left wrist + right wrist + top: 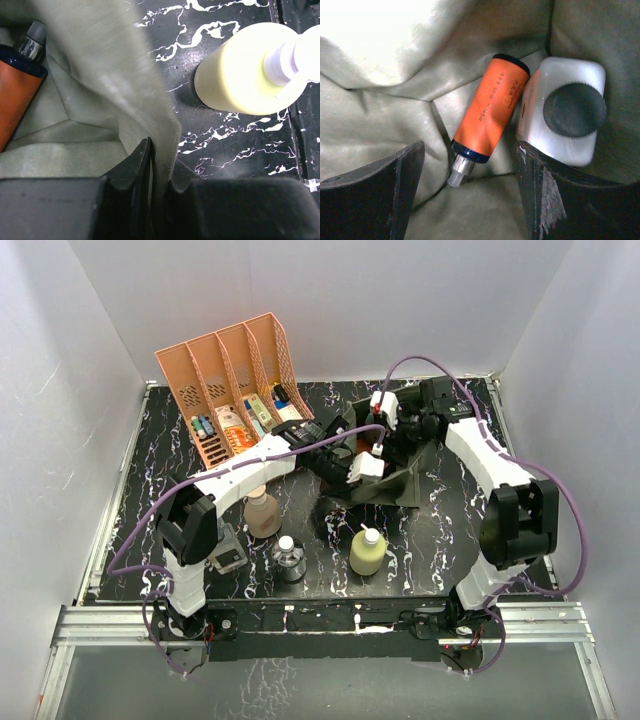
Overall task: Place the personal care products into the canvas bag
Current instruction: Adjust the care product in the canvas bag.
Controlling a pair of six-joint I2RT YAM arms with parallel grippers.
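Note:
The olive-green canvas bag (398, 487) stands at the table's middle. My left gripper (357, 469) is shut on its near wall (142, 85), one finger inside and one outside. My right gripper (392, 443) reaches into the bag, open and empty (470, 200). On the bag's floor lie the orange-and-blue pump bottle (492, 107), also in the left wrist view (17, 95), and a white squarish bottle with a dark cap (565, 115). Outside stand the yellow white-capped bottle (367, 550) (240, 75), the tan pump bottle (263, 513) and the small clear round bottle (289, 558).
A salmon-orange slotted rack (225, 365) with small colourful boxes and tubes stands at the back left. A small clear item with a dark top (228, 559) sits by the left arm's base. White walls close in the black marbled table (170, 455).

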